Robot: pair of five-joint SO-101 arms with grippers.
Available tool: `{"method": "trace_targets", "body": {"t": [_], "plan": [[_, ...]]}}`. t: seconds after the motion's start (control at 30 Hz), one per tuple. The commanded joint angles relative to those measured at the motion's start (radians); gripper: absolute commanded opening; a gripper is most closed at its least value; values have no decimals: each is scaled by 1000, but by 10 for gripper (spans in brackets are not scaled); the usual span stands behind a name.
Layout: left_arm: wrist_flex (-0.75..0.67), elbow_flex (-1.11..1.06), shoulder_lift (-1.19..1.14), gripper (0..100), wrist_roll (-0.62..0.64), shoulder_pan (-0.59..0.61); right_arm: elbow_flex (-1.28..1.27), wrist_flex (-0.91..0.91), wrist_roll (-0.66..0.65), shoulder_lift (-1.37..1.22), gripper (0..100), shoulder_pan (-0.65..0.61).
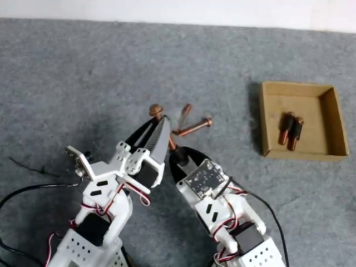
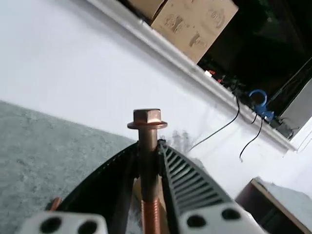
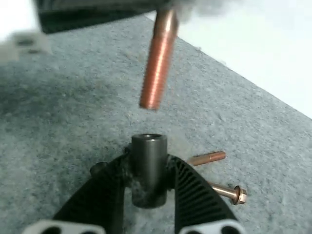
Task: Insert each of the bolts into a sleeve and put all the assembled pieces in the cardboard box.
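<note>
My left gripper [image 1: 159, 123] [image 2: 147, 146] is shut on a copper bolt [image 2: 147, 168], held head-up with the hex head [image 1: 156, 110] above the fingertips. My right gripper [image 1: 175, 153] [image 3: 148, 158] sits just beside it, shut on a dark sleeve [image 3: 148, 168] that stands upright with its bore facing up. The bolt's threaded end [image 3: 157, 78] hangs tilted a little above the sleeve's mouth, apart from it. Two loose bolts [image 1: 192, 128] [image 1: 186, 112] lie on the carpet beyond the grippers. The cardboard box [image 1: 261, 119] at the right holds two assembled pieces [image 1: 286, 128] [image 1: 295, 134].
Grey carpet covers the table, with a white wall edge along the far side. Both arm bases stand at the near edge. Black cables and a thin black tie [image 1: 33, 167] lie at the near left. Open carpet separates the grippers from the box.
</note>
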State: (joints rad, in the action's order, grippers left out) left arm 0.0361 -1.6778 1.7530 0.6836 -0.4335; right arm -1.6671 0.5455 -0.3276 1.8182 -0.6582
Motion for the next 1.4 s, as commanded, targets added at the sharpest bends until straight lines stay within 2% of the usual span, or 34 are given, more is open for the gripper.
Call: {"method": "trace_targets", "body": {"t": [0.0,0.73,1.1,1.37], "plan": [[2,-21,19,4,8,-7,-25,-35,-11,21,5,-10],[37,-21,19,4,5,1,39,-84,-9,21,5,-18],[52,-21,19,4,3,16,51,-82,-12,21,5,-87],[54,-21,28,4,9,76,51,-82,-11,21,5,-91]]}}
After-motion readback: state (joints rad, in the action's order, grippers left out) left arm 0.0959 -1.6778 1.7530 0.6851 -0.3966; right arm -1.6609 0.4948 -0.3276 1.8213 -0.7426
